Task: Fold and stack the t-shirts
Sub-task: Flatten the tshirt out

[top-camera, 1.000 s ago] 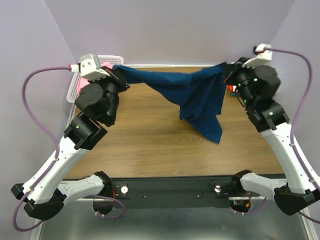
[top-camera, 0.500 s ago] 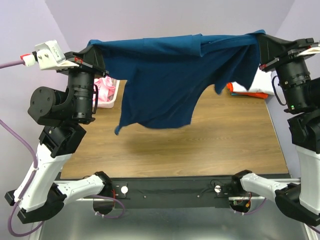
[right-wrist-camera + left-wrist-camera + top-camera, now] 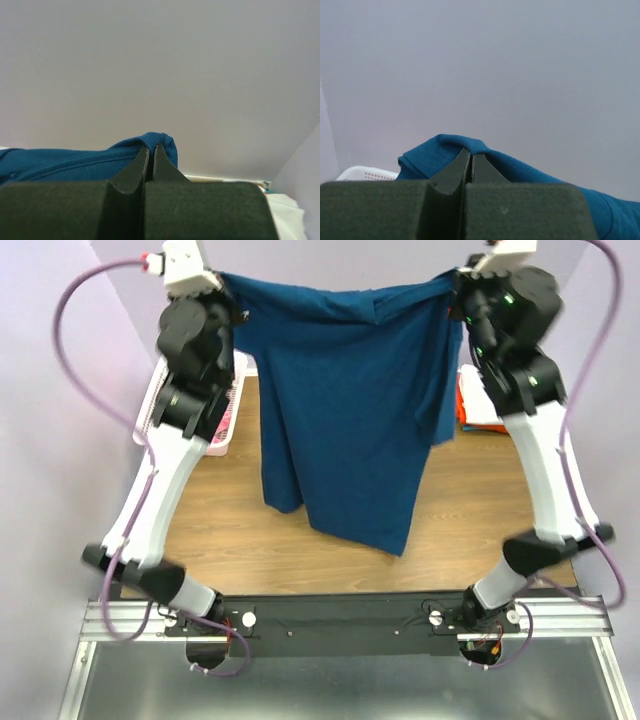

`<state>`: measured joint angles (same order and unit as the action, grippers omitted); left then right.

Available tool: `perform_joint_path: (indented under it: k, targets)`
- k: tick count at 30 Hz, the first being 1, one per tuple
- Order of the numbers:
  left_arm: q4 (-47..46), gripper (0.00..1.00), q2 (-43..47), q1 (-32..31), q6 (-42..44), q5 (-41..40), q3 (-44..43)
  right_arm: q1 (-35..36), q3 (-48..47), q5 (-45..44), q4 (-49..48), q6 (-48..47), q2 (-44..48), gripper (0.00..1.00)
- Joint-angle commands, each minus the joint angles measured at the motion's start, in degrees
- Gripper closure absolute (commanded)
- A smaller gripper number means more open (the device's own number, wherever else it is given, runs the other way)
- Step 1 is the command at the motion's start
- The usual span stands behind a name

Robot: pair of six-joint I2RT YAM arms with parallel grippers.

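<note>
The blue t-shirt hangs in the air above the worktop, spread between the two raised arms. In the top view the left claw is at about 11 o'clock and the right claw at about 1 o'clock. The shirt's upper edge runs nearly level from one to the other, sagging a little in the middle.

The left claw is closed on the cloth. Its wrist view shows the two fingers pressed together, with a hemmed fold of blue fabric bunched over and around their tips at 12 o'clock. The rest of the cloth trails away toward 4 o'clock. The right claw is likewise clamped on the blue t-shirt. A ribbed edge humps over its fingertips, and the cloth streams off toward 9 o'clock.

From that top edge the shirt drops as a broad sheet toward 6 o'clock. Its lowest corner is over the middle of the worktop, and a shorter flap hangs beside the right arm at about 2 o'clock. From above I cannot tell whether the lower hem touches the wood.

A white lattice basket sits at 9 to 10 o'clock, partly behind the left arm, with a pink t-shirt in it. Folded t-shirts, orange and white, lie at about 2 o'clock by the right arm, apart from the hanging one.
</note>
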<state>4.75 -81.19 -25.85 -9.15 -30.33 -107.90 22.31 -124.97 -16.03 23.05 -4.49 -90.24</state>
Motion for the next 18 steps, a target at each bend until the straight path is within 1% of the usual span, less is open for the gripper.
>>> perform_joint_path:
  k: [1, 2, 3, 4, 5, 6, 7, 8, 10, 11, 12, 13, 14, 15, 16, 17, 18]
  targets:
    - [2.1, 1.00, -8.3, 8.2, -4.6, 12.9, -11.2, -2.8, -12.9, -4.0, -2.0, -7.6, -10.4, 0.99]
    - [2.7, 1.00, -12.7, 9.2, -5.6, 15.4, -14.3, -4.0, -18.8, -3.7, -2.6, -8.2, -12.4, 0.99]
    - [3.2, 1.00, -14.9, 10.2, -5.7, 17.0, -17.7, -4.5, -21.4, -2.7, -2.8, -9.3, -16.0, 0.99]
    - [3.9, 1.00, -17.0, 10.8, -5.6, 18.2, -24.3, -4.6, -22.8, -0.5, -3.6, -10.5, -17.0, 0.99]
    - [4.6, 1.00, -20.6, 11.8, -5.7, 20.2, -27.6, -4.9, -22.9, 0.3, -7.0, -11.8, -17.3, 0.99]
    - [5.0, 1.00, -21.8, 12.1, -5.9, 21.3, -30.5, -5.0, -22.6, 0.3, -8.7, -11.3, -17.4, 0.99]
    - [4.8, 1.00, -22.8, 12.6, -6.1, 23.3, -34.0, -5.3, -22.2, 2.6, -10.6, -11.1, -16.9, 0.99]
    - [4.2, 1.00, -22.4, 12.7, -6.1, 23.3, -34.4, -5.5, -21.7, 4.4, -11.0, -11.1, -16.4, 0.99]
    - [2.2, 1.00, -20.2, 12.7, -6.4, 25.0, -29.7, -5.5, -18.8, 7.7, -11.5, -10.9, -15.1, 0.99]
    - [-0.7, 1.00, -16.8, 12.7, -6.4, 26.2, -23.1, -5.5, -16.8, 8.4, -11.6, -11.4, -12.6, 0.99]
    - [-2.2, 1.00, -14.9, 12.7, -6.6, 26.6, -19.6, -5.5, -14.7, 8.4, -11.6, -11.1, -11.3, 0.99]
    - [-4.0, 1.00, -11.2, 12.7, -6.6, 27.1, -16.1, -5.6, -9.0, 9.1, -11.6, -11.2, -7.9, 0.99]
    - [-4.4, 1.00, -9.5, 12.7, -6.4, 27.1, -12.7, -5.5, -6.0, 10.0, -11.5, -13.0, -6.2, 0.99]
    - [-4.5, 1.00, -7.9, 12.7, -6.2, 26.6, -5.9, -5.6, -2.0, 11.3, -11.5, -13.7, -4.1, 0.99]
    - [-4.3, 1.00, -3.9, 12.7, -7.0, 25.6, -1.9, -5.5, 5.4, 12.4, -11.4, -14.1, 0.1, 0.99]
    - [-4.4, 1.00, -1.7, 12.7, -7.5, 25.6, 7.3, -5.5, 10.4, 13.4, -11.5, -15.5, 2.7, 0.99]
    - [-6.4, 1.00, 0.6, 12.7, -7.9, 26.1, 12.8, -5.4, 14.4, 13.9, -11.4, -15.5, 4.9, 0.99]
